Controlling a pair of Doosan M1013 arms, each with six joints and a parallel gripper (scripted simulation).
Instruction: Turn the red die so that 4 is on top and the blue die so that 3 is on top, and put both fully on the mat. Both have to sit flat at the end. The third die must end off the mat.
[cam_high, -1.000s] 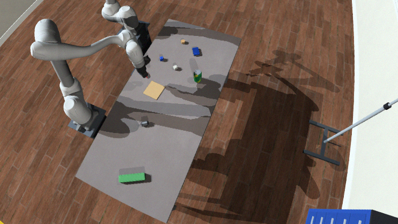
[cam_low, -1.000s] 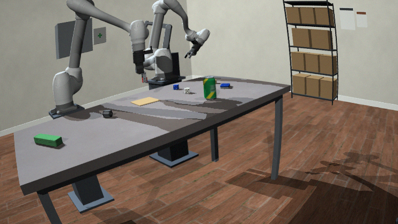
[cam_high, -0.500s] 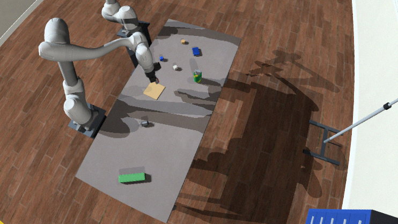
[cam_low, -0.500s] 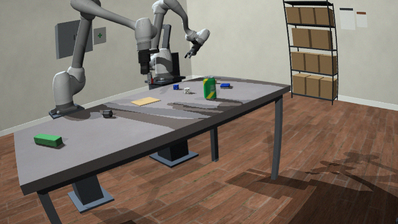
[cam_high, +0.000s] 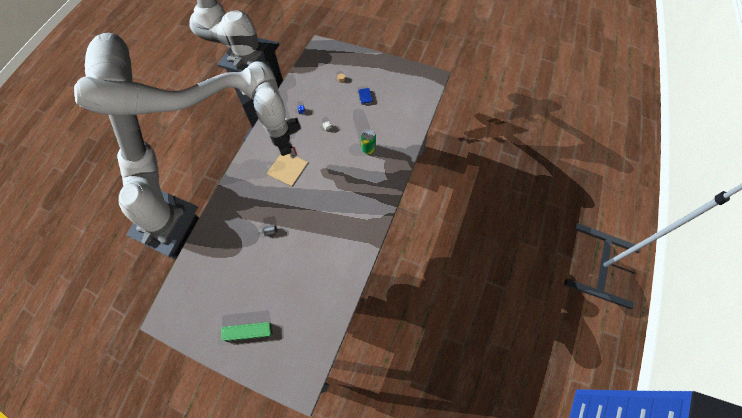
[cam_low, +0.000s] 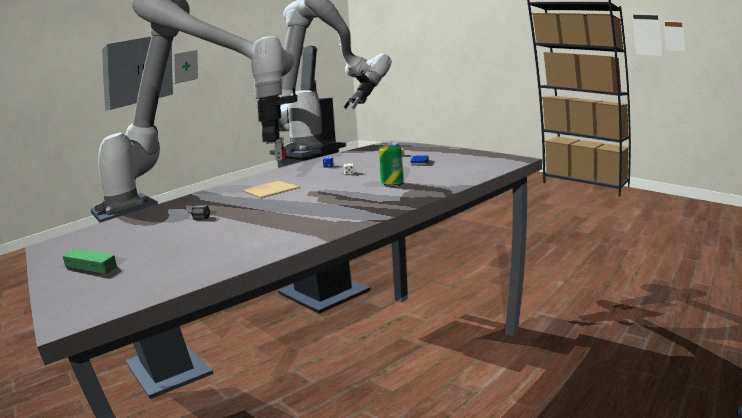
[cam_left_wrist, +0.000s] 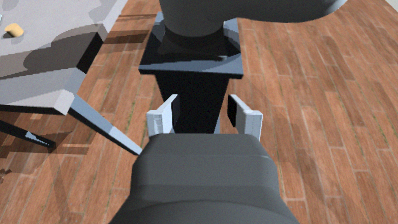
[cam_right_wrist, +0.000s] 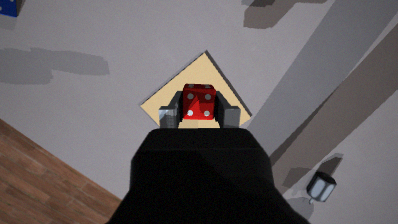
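Red die (cam_low: 284, 153) (cam_right_wrist: 199, 102) in part-open right gripper (cam_high: 291, 152) (cam_low: 280, 155) (cam_right_wrist: 199, 108)

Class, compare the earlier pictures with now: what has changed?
The right gripper carried the red die rightward in the top view, then lower; nothing was grasped or released. The mat, blue die and white die stayed put.
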